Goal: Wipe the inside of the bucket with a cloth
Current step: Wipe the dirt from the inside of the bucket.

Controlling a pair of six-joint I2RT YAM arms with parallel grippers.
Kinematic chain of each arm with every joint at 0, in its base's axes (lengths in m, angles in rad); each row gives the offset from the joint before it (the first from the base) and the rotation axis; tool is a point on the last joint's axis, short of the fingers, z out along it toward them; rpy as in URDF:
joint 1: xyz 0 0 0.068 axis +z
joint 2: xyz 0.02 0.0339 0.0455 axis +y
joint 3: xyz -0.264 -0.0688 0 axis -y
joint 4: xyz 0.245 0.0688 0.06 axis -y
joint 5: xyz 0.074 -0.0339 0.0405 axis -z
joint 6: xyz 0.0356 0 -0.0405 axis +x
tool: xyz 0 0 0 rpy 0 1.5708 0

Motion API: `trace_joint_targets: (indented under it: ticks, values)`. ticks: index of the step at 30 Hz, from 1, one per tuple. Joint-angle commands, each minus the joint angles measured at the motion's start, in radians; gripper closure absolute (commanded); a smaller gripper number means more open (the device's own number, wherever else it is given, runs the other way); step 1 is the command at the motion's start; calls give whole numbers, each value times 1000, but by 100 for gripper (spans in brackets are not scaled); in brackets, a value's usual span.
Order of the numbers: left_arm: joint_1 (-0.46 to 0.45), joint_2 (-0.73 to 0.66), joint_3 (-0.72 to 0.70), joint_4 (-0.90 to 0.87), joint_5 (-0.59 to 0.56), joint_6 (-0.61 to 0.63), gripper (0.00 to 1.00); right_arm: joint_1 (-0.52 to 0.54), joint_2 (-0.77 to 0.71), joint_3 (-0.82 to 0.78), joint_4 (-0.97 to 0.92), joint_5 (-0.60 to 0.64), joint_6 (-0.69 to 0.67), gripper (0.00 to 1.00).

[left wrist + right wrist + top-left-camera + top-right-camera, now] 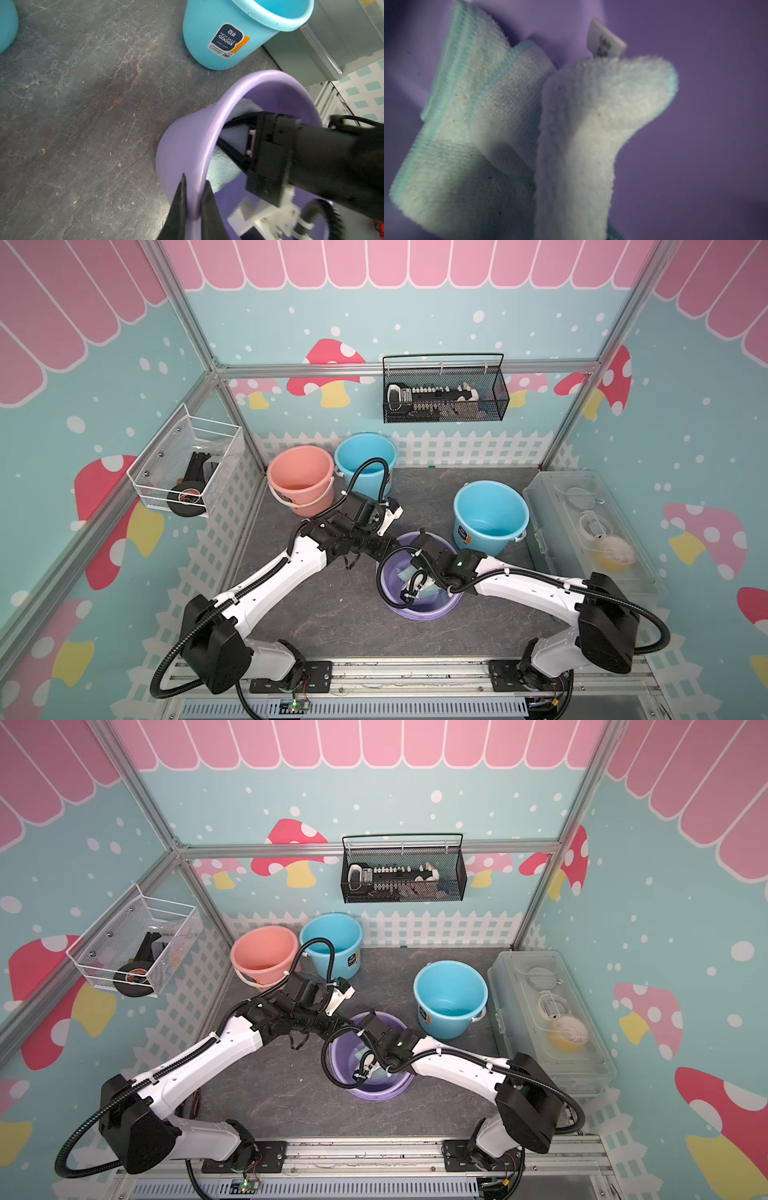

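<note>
The purple bucket stands upright in the middle of the dark mat, in both top views. My left gripper is shut on the bucket's rim, one finger outside the wall and one inside. My right gripper reaches down into the bucket, shut on the pale mint-green cloth. Its black fingers show in the left wrist view with cloth between them. The cloth hangs bunched against the purple inner wall, with a small white tag, and hides the right fingertips.
A blue bucket stands just behind the purple one. A pink bucket and a second blue bucket stand at the back left. A clear plastic box runs along the right edge. Wire baskets hang on the walls.
</note>
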Motion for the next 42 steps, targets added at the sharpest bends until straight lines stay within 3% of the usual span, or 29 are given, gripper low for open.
trace_joint_targets:
  ticks: [1, 6, 11, 20, 29, 33, 42]
  values:
    - [-8, -5, -15, -24, 4, 3, 100, -7, 73, -22, 102, -53, 64, 94]
    - [-7, -11, -15, -23, 4, 6, 100, -22, 176, -38, 171, -92, 132, 95]
    - [-8, -13, -15, -24, -5, 7, 100, -26, 168, -15, 146, -106, 169, 95]
    - [-7, -6, -13, -25, -42, 7, 100, -26, -9, 185, -290, -168, 238, 94]
    - [-6, 8, -1, -26, -34, 9, 100, -25, -40, 443, -810, -243, 307, 94]
    - [-7, 6, 1, -27, -34, 9, 100, -25, -17, 518, -939, -312, 323, 94]
    - [-9, 1, 1, -26, -31, 4, 100, -25, 129, 508, -962, -435, 332, 94]
